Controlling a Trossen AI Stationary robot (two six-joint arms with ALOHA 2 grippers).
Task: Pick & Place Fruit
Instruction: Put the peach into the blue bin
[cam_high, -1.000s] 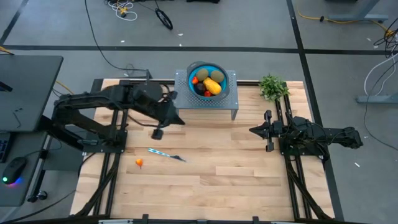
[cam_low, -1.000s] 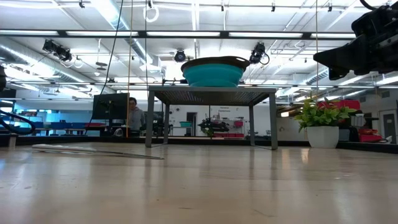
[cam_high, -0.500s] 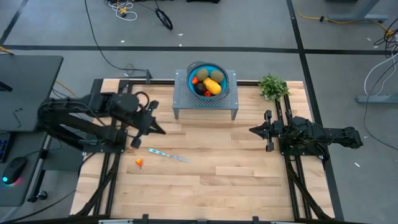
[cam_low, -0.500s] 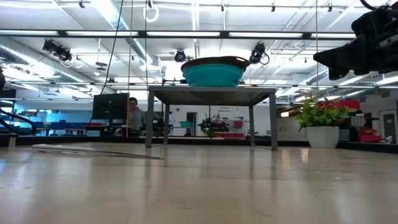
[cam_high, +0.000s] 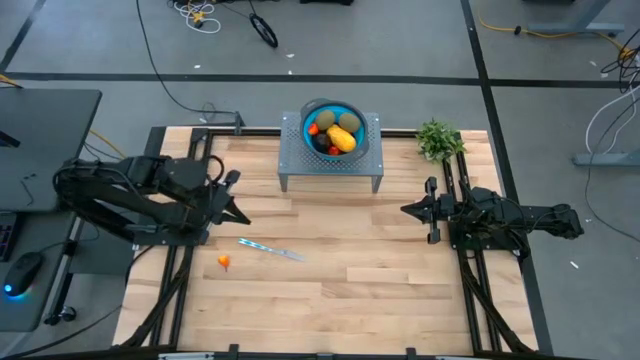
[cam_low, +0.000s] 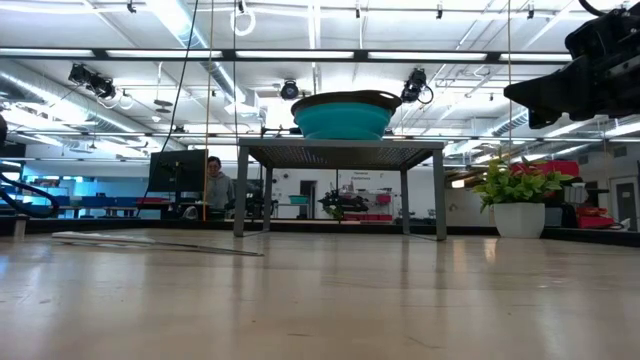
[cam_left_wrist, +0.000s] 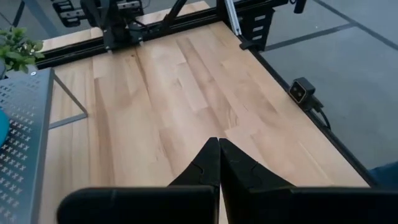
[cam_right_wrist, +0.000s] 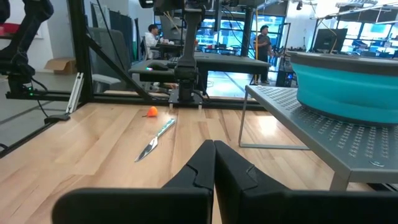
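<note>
I see most of the fruit (cam_high: 335, 133) piled in a round teal bowl (cam_high: 352, 111) that sits on a grey perforated metal stand (cam_high: 292, 160) at the far middle of the surface (cam_high: 350, 260). In the bowl, the elongated yellow-orange fruit (cam_high: 342, 138) is the largest piece; from above, its long axis runs on a diagonal, from the far left of the bowl toward the near right. Two brown-green ovals (cam_high: 339, 121) with a dull skin lie beside it at the far side, and small glossy red-orange pieces (cam_high: 314, 128) show at the bowl's left edge and under the yellow one.

One tiny orange fruit (cam_high: 223, 262) lies alone on the pale wooden planks, at the near left, well apart from the stand. Just beside it is a slim silvery-blue knife-like stick (cam_high: 271, 250), lying flat, its long axis slanting from left to right and slightly toward me.

My left hand (cam_high: 240, 216) is pinched fully shut and holds nothing; it sits at the left side of the surface, pointing toward the middle, above the stick's left end. My right hand (cam_high: 406, 210) is also closed tight and empty, at the right side, pointing left across the open surface, past the near side of the stand.

A leafy green plant (cam_high: 438, 139) in a white pot (cam_low: 519, 220) stands at the far right corner.
</note>
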